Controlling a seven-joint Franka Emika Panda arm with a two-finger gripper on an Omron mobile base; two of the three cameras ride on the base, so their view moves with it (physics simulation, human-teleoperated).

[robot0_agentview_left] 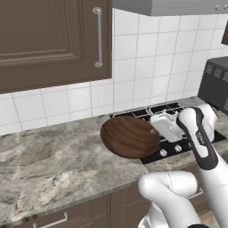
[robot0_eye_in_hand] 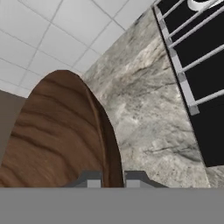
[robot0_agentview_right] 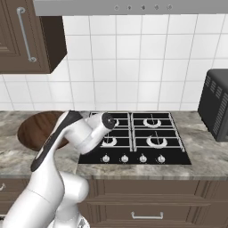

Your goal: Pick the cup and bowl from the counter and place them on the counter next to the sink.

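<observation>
The dark brown wooden bowl (robot0_agentview_left: 127, 136) hangs tilted above the counter (robot0_agentview_left: 53, 164), just left of the stovetop. My gripper (robot0_agentview_left: 155, 130) is shut on the bowl's right rim. In the hand view the rim of the bowl (robot0_eye_in_hand: 57, 140) runs down between my two fingertips, where the gripper (robot0_eye_in_hand: 113, 178) pinches it, with the stone counter (robot0_eye_in_hand: 144, 118) below. From the right base view the bowl (robot0_agentview_right: 38, 129) shows at the left, partly behind my arm. The cup and the sink are out of view.
A black gas stovetop (robot0_agentview_right: 138, 133) with grates and knobs sits right of the bowl. A dark boxy appliance (robot0_agentview_right: 216, 104) stands on the counter at the far right. A brown wall cabinet (robot0_agentview_left: 49, 40) hangs above the left counter stretch, against a white tiled wall.
</observation>
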